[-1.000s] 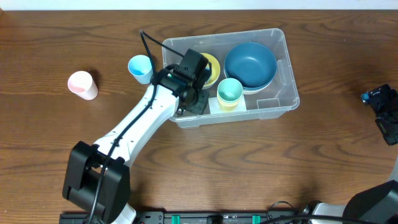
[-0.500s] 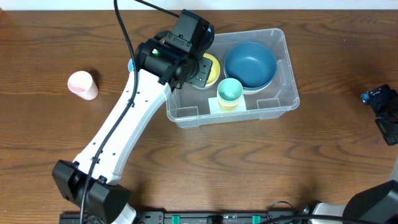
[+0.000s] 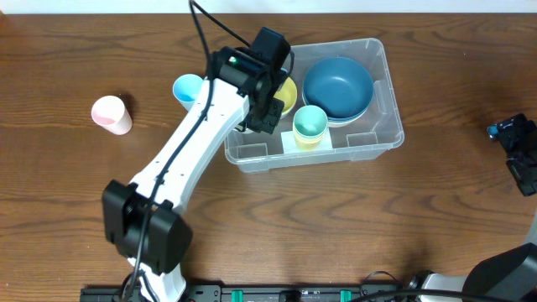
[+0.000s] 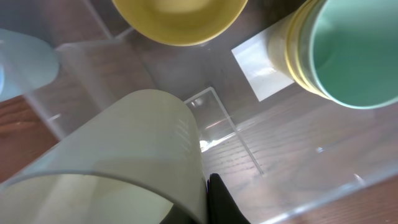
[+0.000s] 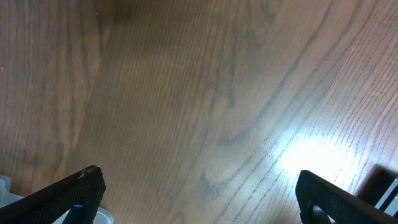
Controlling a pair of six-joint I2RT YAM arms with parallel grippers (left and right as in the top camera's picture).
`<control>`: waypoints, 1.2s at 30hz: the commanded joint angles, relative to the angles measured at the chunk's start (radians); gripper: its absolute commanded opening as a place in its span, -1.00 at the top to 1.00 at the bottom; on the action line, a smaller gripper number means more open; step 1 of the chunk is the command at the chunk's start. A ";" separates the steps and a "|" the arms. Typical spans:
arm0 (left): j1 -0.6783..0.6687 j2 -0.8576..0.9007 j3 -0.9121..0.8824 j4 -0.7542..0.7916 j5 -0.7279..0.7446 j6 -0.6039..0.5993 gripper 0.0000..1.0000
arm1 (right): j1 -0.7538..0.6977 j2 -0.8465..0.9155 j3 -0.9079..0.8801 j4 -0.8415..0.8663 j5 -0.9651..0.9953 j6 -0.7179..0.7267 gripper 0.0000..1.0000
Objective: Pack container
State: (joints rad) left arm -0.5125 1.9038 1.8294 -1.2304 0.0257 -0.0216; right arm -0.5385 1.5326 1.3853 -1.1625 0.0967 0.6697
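The clear container (image 3: 382, 138) stands at the table's middle back. It holds a dark blue bowl (image 3: 337, 86), a yellow bowl (image 3: 285, 91) and a green cup stacked in a yellow cup (image 3: 310, 124). My left gripper (image 3: 262, 117) hangs over the container's left part, shut on the rim of a pale cup (image 4: 124, 143), one finger (image 4: 217, 202) against its outer wall. Below it I see the yellow bowl (image 4: 177, 18), the green cup (image 4: 357, 56) and the white label (image 4: 261, 68). My right gripper (image 3: 520, 151) is open and empty at the far right, above bare wood (image 5: 199, 124).
A light blue cup (image 3: 189, 89) stands just outside the container's left wall and shows through that wall in the left wrist view (image 4: 25, 62). A pink cup (image 3: 112, 114) stands farther left on the table.
My left arm rose from the container's front left corner, swung up and back, and is now over the container's left part again. The right arm has not moved.
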 commanded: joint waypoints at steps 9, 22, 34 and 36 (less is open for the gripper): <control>-0.039 0.090 0.012 -0.014 -0.008 0.027 0.88 | -0.005 -0.003 0.000 0.000 0.004 0.010 -0.98; -0.038 0.119 -0.014 -0.010 -0.008 -0.071 0.88 | -0.005 -0.003 0.000 0.000 0.004 0.010 -0.98; -0.039 0.119 -0.065 -0.003 -0.007 -0.134 0.89 | -0.005 -0.003 0.000 0.000 0.003 0.010 -0.98; -0.039 0.119 -0.068 0.000 -0.007 -0.139 0.88 | -0.005 -0.003 0.000 0.000 0.003 0.010 -0.98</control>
State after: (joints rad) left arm -0.5533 2.0220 1.7702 -1.2304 0.0254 -0.1383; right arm -0.5385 1.5326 1.3853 -1.1625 0.0971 0.6697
